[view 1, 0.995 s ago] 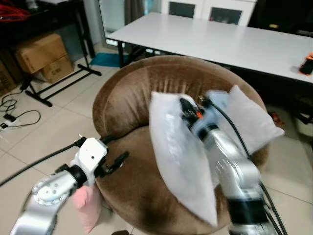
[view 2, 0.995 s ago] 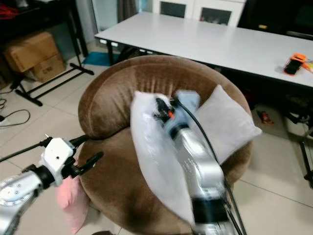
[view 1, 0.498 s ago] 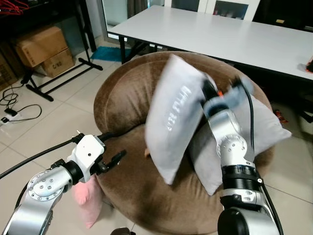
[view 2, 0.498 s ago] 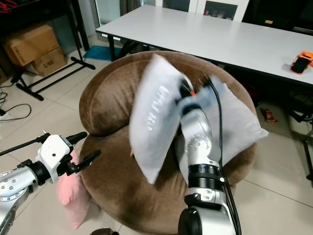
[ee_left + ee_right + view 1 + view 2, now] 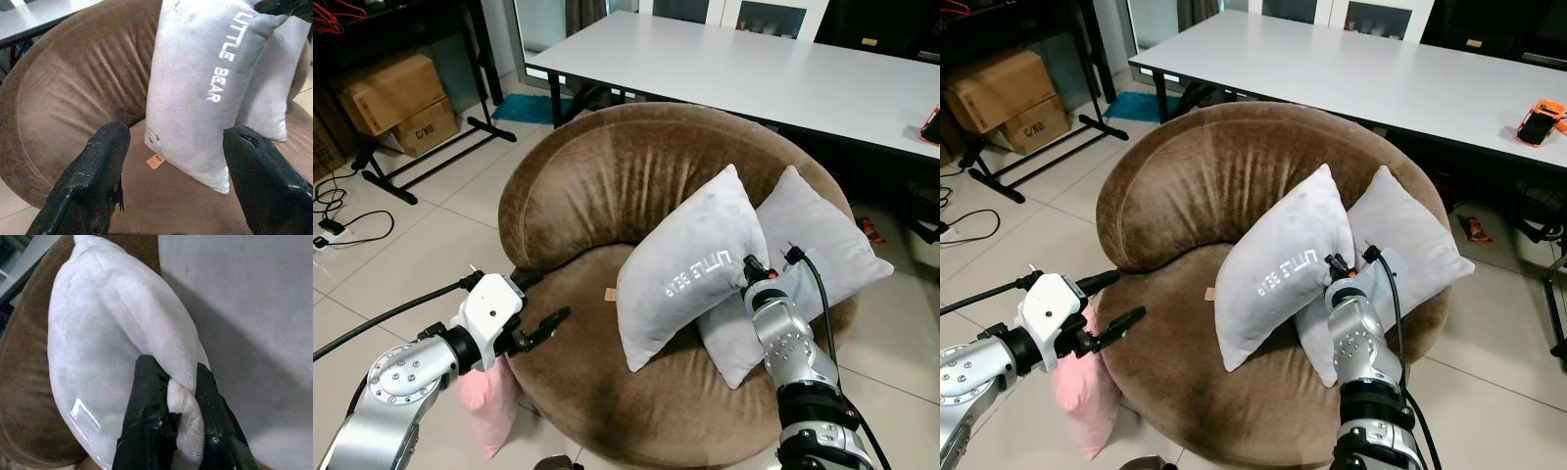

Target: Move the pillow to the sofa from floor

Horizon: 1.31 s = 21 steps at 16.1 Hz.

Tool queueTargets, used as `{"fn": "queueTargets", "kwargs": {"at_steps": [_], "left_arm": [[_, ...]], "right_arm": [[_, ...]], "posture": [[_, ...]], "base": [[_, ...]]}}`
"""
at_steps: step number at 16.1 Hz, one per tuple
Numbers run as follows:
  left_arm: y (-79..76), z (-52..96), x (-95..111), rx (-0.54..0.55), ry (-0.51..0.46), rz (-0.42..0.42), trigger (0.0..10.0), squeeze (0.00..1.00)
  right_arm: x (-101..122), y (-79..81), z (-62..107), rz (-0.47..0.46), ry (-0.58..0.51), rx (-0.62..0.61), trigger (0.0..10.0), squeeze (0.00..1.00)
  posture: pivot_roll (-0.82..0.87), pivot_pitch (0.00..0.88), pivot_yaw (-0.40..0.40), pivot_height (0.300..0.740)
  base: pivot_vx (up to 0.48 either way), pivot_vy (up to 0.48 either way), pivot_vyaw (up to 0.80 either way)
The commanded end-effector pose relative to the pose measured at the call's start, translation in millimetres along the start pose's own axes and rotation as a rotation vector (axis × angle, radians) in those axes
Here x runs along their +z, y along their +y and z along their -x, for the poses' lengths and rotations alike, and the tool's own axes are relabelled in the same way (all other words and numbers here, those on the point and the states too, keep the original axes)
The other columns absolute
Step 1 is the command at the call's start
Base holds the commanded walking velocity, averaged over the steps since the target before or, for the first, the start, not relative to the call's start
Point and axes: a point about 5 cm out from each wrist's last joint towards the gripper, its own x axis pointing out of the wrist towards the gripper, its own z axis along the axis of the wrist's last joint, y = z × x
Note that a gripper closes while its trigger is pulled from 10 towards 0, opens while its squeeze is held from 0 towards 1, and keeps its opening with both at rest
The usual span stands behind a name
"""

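Note:
A grey pillow (image 5: pixel 685 274) lettered "LITTLE BEAR" stands on the seat of the round brown sofa (image 5: pixel 578 186). It leans against a second grey pillow (image 5: pixel 822 245). My right gripper (image 5: pixel 178 396) is shut on the lettered pillow's edge near its upper right corner, and shows there as the right gripper (image 5: pixel 747 269) too. My left gripper (image 5: pixel 543 299) is open at the sofa's left front edge with nothing in it. Through its spread fingers (image 5: pixel 105 161) I see the lettered pillow (image 5: pixel 205 88). A pink pillow (image 5: pixel 489 406) lies on the floor against the sofa, under my left arm.
A long white table (image 5: pixel 754 69) stands right behind the sofa, with an orange object (image 5: pixel 1536 106) on it. Cardboard boxes (image 5: pixel 396 103) and a black rack's feet (image 5: pixel 431 147) are at the far left. Cables (image 5: pixel 337 220) lie on the tiled floor.
My right arm has swung the lettered pillow down from the air onto the sofa seat, against the other grey pillow. The left arm has barely moved.

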Motion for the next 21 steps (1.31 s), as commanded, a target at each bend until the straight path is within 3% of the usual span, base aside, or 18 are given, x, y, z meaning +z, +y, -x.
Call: {"fn": "queueTargets", "kwargs": {"at_steps": [1, 2, 5, 7, 9, 10, 11, 12, 15, 19, 21], "left_arm": [[-4.1, 0.4, 2, -0.034, 0.000, -0.001, 10.0, 0.00], [-6.3, 0.7, 2, -0.050, -0.001, 0.008, 10.0, 0.00], [-10.3, 1.8, 3, -0.076, -0.010, 0.037, 10.0, 0.00], [-8.9, 0.4, 5, -0.033, -0.040, 0.059, 10.0, 0.00], [-8.8, -3.8, 7, 0.053, -0.070, 0.083, 10.0, 0.00], [-11.3, -5.2, 6, 0.085, -0.071, 0.107, 10.0, 0.00], [-16.5, -6.8, 6, 0.103, -0.076, 0.135, 10.0, 0.00], [-19.9, -7.8, 7, 0.117, -0.081, 0.153, 10.0, 0.00], [-21.0, -8.5, 6, 0.159, -0.082, 0.154, 10.0, 0.00], [-19.8, -9.7, 8, 0.197, -0.078, 0.165, 10.0, 0.00], [-13.2, -15.3, -4, 0.208, -0.060, 0.169, 10.0, 0.00]], "right_arm": [[2, -3.2, 1.5, 0.028, -0.007, -0.010, 10.0, 0.00], [5, -5.4, 2.6, 0.027, -0.023, -0.016, 10.0, 1.00], [22, -13.1, 14.2, 0.135, -0.124, -0.067, 10.0, 1.00], [32, -10.4, 31.8, 0.203, -0.207, -0.046, 10.0, 1.00], [45, -0.7, 53.8, 0.234, -0.295, 0.045, 10.0, 1.00], [49, 4.9, 64.4, 0.317, -0.325, 0.089, 10.0, 1.00], [45, 16.8, 77.3, 0.440, -0.312, 0.221, 10.0, 0.00], [37, 22.8, 86.1, 0.484, -0.271, 0.309, 10.0, 0.00], [22, 28.0, 96.3, 0.513, -0.191, 0.391, 10.0, 0.00], [13, 31.9, 97.7, 0.514, -0.109, 0.427, 10.0, 0.00], [10, 32.4, 95.7, 0.530, -0.094, 0.430, 10.0, 0.00]], "posture": [[0.05, 0.000, 0.007, 0.740], [0.05, 0.000, 0.008, 0.740], [0.05, 0.000, 0.003, 0.740], [0.05, 0.000, -0.002, 0.740], [0.05, 0.000, -0.002, 0.740], [0.03, 0.000, -0.003, 0.740], [0.02, 0.000, -0.006, 0.740], [0.02, 0.000, -0.010, 0.740], [0.03, 0.000, -0.023, 0.740], [0.03, 0.000, -0.033, 0.740], [0.03, 0.000, -0.033, 0.740]], "base": [[0.000, 0.000, 0.00], [0.000, 0.000, 0.00], [0.000, 0.000, 0.00], [0.000, 0.000, 0.00], [0.000, 0.000, 0.00], [0.000, 0.000, 0.00], [0.000, 0.000, 0.00], [0.000, 0.379, 0.00], [0.000, 0.426, 0.00], [0.000, 0.427, 0.00], [0.000, 0.424, 0.00]]}}
